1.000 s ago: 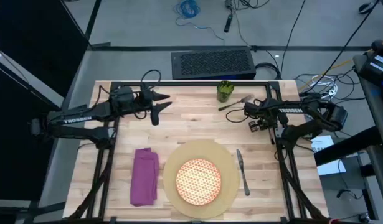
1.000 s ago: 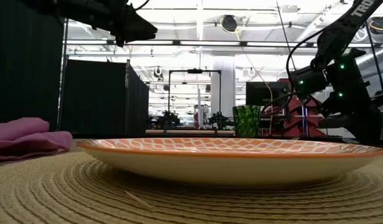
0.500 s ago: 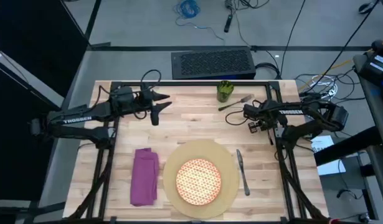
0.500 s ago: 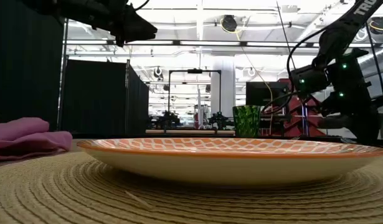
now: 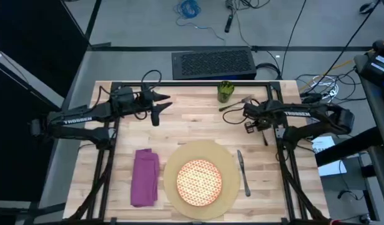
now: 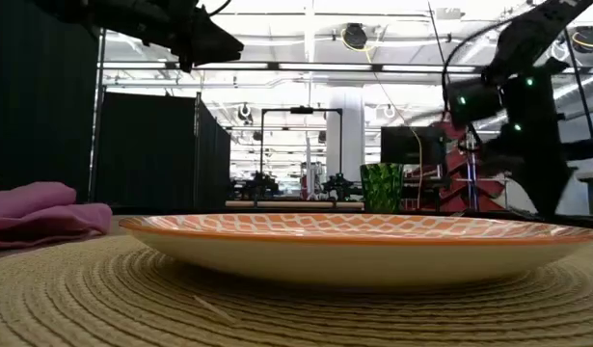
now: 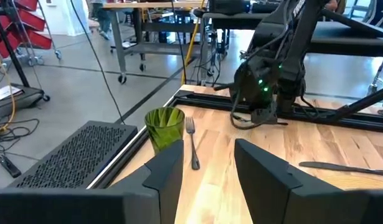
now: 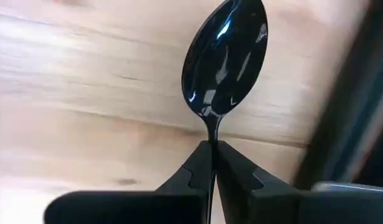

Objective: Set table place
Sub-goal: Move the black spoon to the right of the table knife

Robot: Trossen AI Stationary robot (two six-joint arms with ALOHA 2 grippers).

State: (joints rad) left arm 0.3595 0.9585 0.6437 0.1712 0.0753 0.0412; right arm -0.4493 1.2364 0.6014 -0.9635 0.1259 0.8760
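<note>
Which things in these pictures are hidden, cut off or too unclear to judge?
- Spoon handle: right wrist view, hidden between the right gripper fingers.
- Spoon in the high view: too small to make out at the right gripper.
- Knife: left wrist view, cut off by the edge.
- Napkin: low view, cut off by the edge.
- Fork: absent from the low view.

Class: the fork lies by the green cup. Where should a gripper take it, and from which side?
Probably at mid-handle, coming straight down with fingers across it. The fork lies flat on the table, handle end beside the cup, tines pointing away from it. The right gripper already holds a spoon.
</note>
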